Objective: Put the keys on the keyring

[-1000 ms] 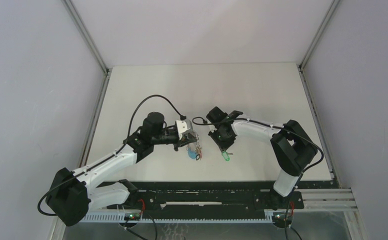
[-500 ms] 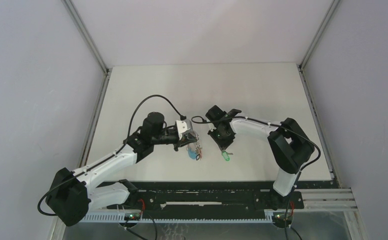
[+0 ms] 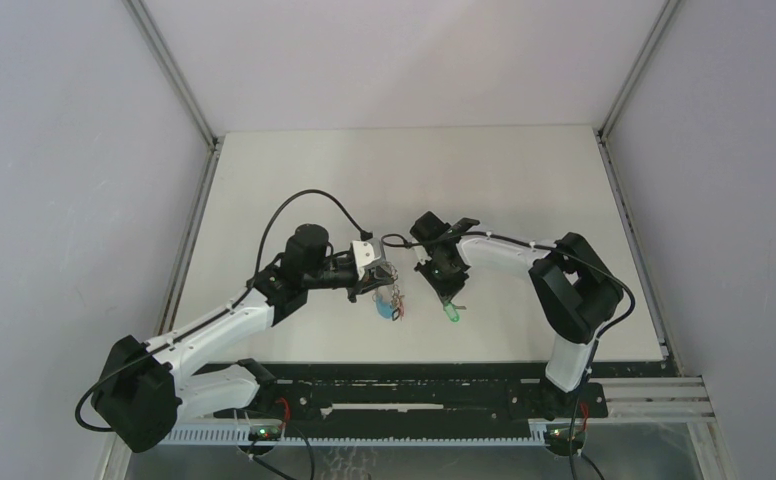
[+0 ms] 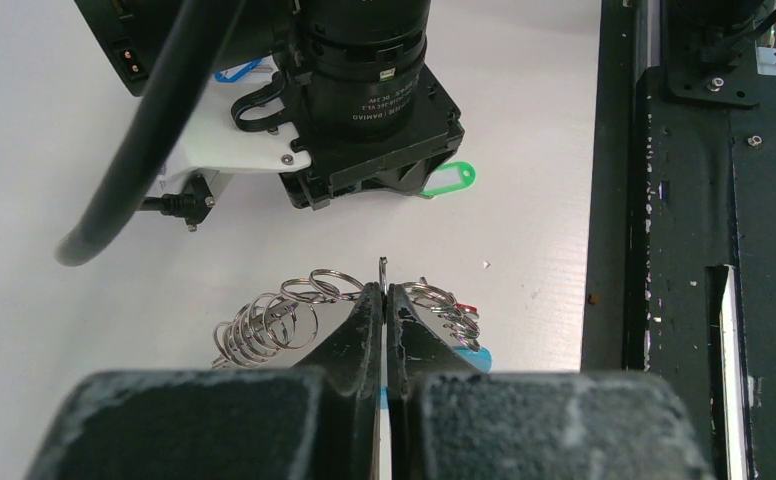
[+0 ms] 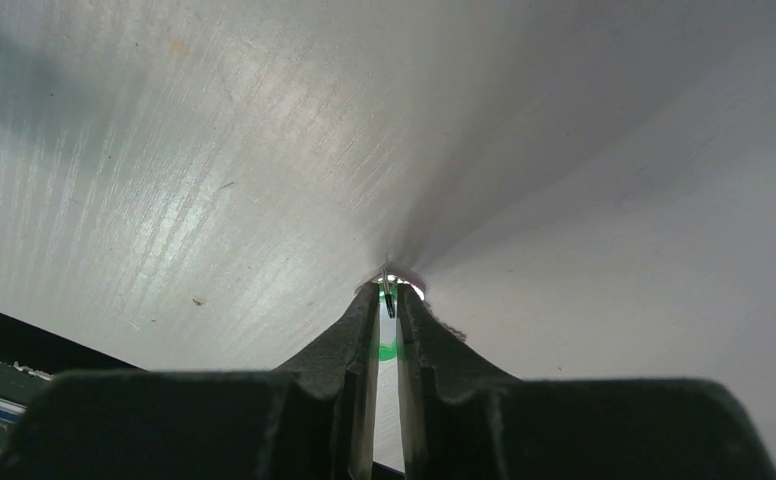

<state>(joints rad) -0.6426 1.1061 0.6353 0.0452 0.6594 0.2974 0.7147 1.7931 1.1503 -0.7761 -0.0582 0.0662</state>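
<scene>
**Hoop held fast as second arm closes in on green key**

The left gripper [image 4: 385, 292] has its jaws pressed fully together on the thin grey wire of the keyring [image 4: 383, 268], a short end of which stands up just above the fingertips. The hoop's silver links [image 4: 264, 322] fan out on either side of the clamped fingers, over the white table [image 3: 414, 170]. A red tag [image 4: 467, 309] shows among the links on the right of the left wrist view, with a sliver of the light-blue sleeve [image 4: 476, 356] just below it.

Just beside the hoop and apart from it, the right gripper [image 5: 389, 290] points down at the table over the green key [image 4: 451, 180]. The key's tag lies flat on the surface and pokes out from under the gripper's body. Seen from the right wrist, the jaws are drawn in to a narrow slit, with green showing in the gap and a small dark sliver between the fingertips. Whether they actually pinch the key cannot be told

From above, both grippers meet near the middle of the table, the keyring hanging at the left one's tip
</scene>
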